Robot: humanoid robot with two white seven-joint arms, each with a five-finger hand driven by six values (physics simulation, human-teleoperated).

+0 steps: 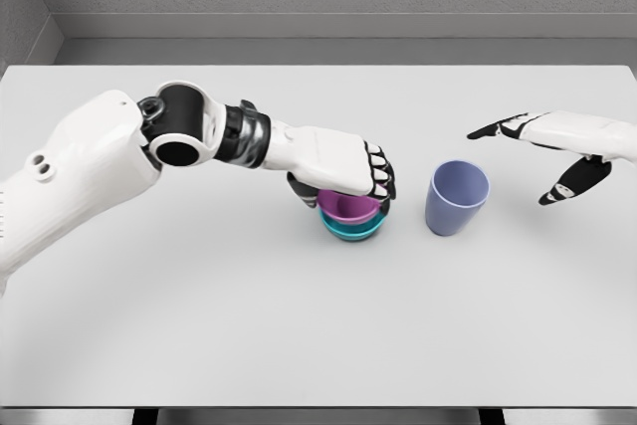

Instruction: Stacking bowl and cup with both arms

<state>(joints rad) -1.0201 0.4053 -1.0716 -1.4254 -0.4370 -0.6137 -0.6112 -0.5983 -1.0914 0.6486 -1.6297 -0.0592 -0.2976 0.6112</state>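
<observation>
A magenta bowl sits nested inside a teal bowl near the middle of the white table. My left hand reaches over from the left and lies on top of the magenta bowl, its fingers curled over the far rim. A lavender cup stands upright just right of the bowls, apart from them. My right hand hovers to the right of the cup with fingers spread and nothing in it, not touching the cup.
The table's far edge meets a grey wall at the back. Its front edge runs along the bottom of the view.
</observation>
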